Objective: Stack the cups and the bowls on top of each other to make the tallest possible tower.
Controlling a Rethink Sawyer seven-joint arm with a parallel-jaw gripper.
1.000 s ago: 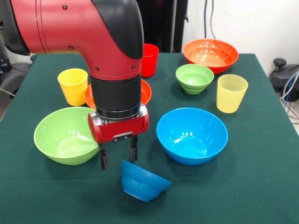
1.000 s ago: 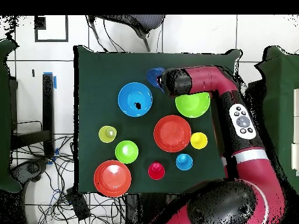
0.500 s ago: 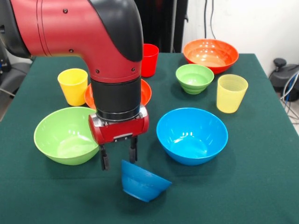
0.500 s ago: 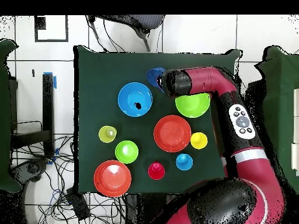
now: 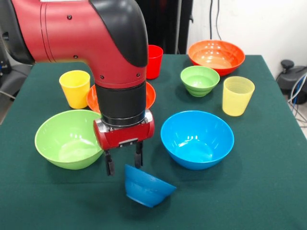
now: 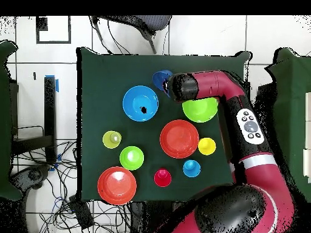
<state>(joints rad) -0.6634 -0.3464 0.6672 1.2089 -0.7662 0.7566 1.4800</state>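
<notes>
So no tower yet, every bowl and cup sits apart on the table (image 5: 268,191). The gripper (image 5: 124,163) hangs just above the back rim of the small dark blue bowl (image 5: 146,187), which lies tilted near the front edge; fingers fully open, holding nothing. Looks like the pick step: next move needs a descent straddling that rim, then close. The overhead view adds the light blue cup (image 6: 191,168), hidden behind the arm from the front.

Front camera is looking low and close across the desk (image 5: 268,191); overhead camera is looking straight down from high up, sharing the whole desk (image 6: 97,73).
</notes>
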